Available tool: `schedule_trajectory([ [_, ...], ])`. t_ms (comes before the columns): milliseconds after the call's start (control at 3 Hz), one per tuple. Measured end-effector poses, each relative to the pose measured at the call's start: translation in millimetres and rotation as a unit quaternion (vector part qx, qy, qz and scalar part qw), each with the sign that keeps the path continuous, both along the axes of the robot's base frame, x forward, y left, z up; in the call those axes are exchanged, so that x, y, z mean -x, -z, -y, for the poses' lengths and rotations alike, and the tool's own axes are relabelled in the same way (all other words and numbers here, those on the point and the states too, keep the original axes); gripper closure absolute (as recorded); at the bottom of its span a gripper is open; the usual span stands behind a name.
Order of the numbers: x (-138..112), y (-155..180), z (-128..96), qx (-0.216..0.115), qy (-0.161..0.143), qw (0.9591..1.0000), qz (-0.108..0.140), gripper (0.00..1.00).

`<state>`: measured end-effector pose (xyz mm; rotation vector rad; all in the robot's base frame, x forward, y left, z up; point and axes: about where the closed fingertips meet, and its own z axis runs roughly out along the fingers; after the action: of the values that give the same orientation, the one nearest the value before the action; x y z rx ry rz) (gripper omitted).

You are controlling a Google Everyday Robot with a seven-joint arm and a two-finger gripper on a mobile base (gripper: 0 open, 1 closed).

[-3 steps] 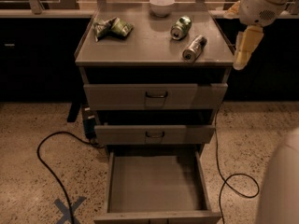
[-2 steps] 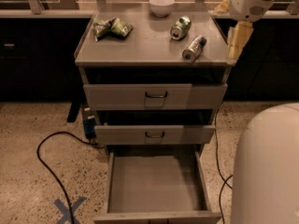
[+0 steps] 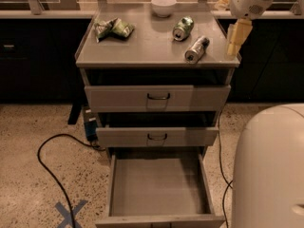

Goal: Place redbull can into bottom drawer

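Observation:
The redbull can [image 3: 196, 49], slim and silvery-grey, lies on its side on the cabinet top [image 3: 142, 46], right of the middle. The bottom drawer [image 3: 159, 184] is pulled wide open and its plain grey floor is bare. My gripper [image 3: 235, 38] hangs from the white arm at the cabinet top's right edge, just right of the redbull can and apart from it. It holds nothing.
A fatter green can [image 3: 183, 27] lies behind the redbull can. A white bowl [image 3: 163, 5] stands at the back, a green crumpled bag [image 3: 113, 28] at the left. Two upper drawers [image 3: 157, 98] are slightly open. A black cable [image 3: 52, 175] runs over the floor. A white robot body [image 3: 270, 170] fills the lower right.
My arm and gripper have moved to the left, closer to the cabinet top's right edge. The white robot body has come further into the lower right.

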<state>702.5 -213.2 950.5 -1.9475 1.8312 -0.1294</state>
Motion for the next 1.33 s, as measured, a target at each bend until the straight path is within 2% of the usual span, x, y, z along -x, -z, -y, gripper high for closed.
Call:
schedule_trajectory([
  [333, -17, 9, -9, 0.001, -0.021, 0.9997, 0.008, 0.0],
  [667, -36, 17, -28, 0.011, -0.061, 0.998, 0.016, 0.0],
  [1333, -49, 36, -53, 0.033, -0.119, 0.9923, 0.012, 0.0],
])
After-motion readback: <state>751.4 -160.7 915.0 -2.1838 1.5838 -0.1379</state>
